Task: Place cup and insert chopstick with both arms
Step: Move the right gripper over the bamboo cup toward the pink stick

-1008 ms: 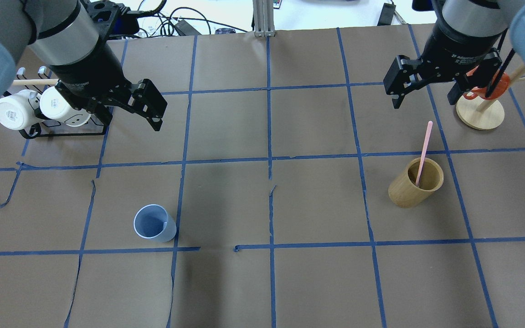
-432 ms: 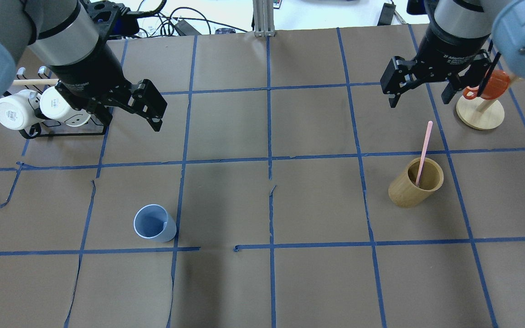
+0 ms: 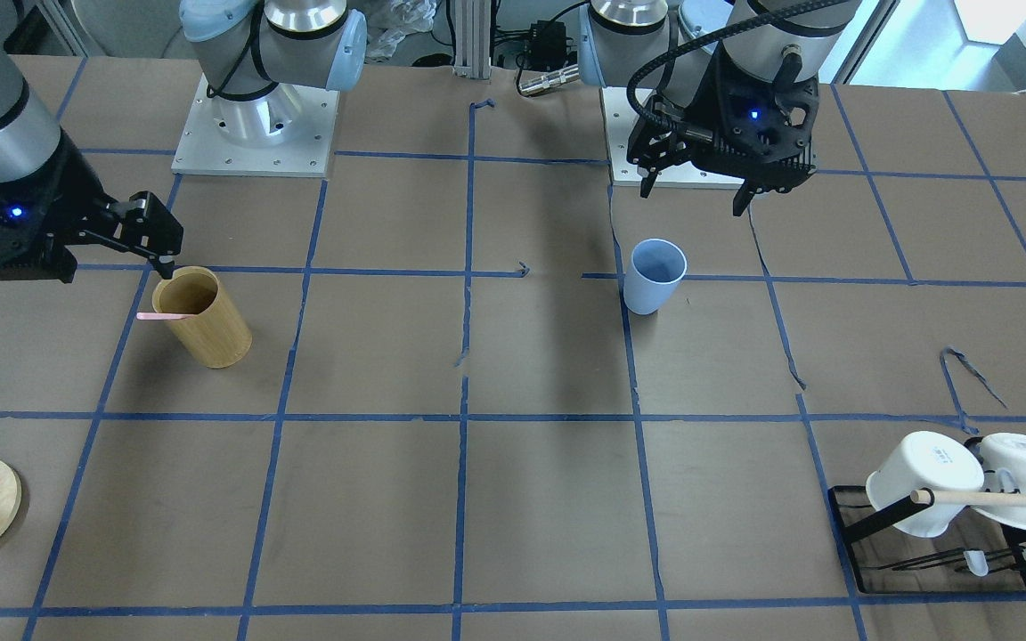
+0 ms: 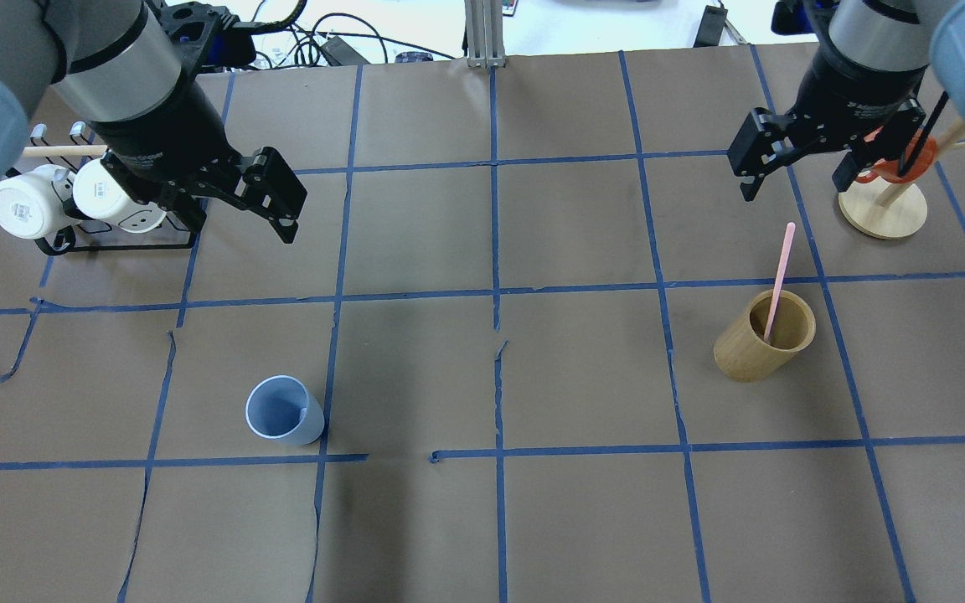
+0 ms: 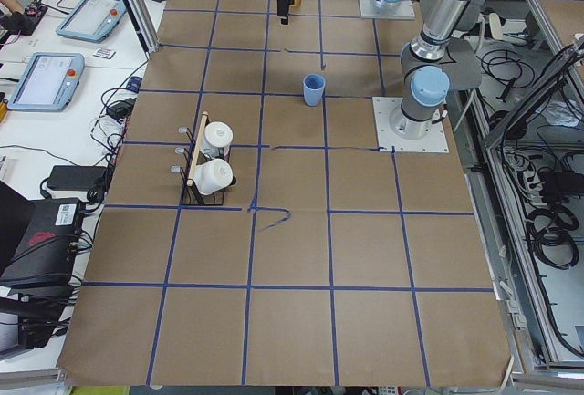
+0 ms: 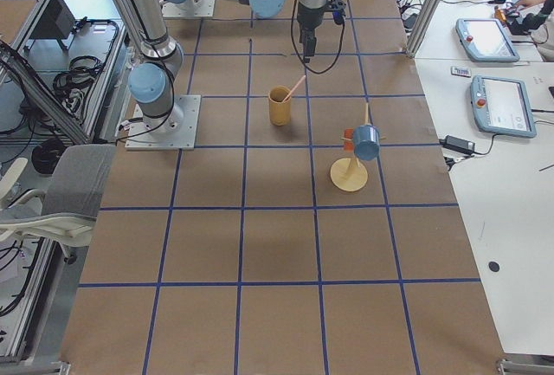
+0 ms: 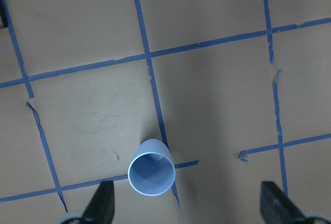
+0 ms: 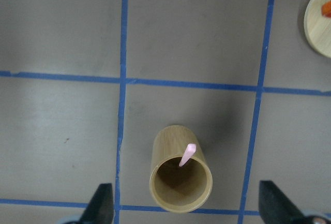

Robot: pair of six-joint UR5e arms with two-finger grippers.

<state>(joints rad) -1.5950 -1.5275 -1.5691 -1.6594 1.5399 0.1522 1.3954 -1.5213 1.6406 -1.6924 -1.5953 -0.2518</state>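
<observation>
The light-blue cup (image 4: 285, 410) stands upright and empty on the table's left half; it also shows in the front view (image 3: 655, 276). My left gripper (image 3: 693, 198) is open and empty, hovering high above and behind it. In the left wrist view the cup (image 7: 151, 174) sits between the spread fingers. One pale-pink chopstick (image 4: 779, 276) leans in the tan bamboo cylinder (image 4: 763, 335). My right gripper (image 4: 797, 190) is open and empty, above and beyond the cylinder. In the right wrist view the chopstick (image 8: 187, 155) rests against the cylinder's far rim.
A black rack (image 4: 118, 243) with two white mugs (image 4: 30, 205) stands at the far left, under my left arm. A wooden mug tree (image 4: 883, 209) with an orange mug (image 4: 910, 159) stands at the far right, close to my right gripper. Blue tape lines cross the brown table.
My right gripper has shifted slightly to the right, toward the mug tree, still open. The left arm, cup, cylinder and chopstick have not moved.
</observation>
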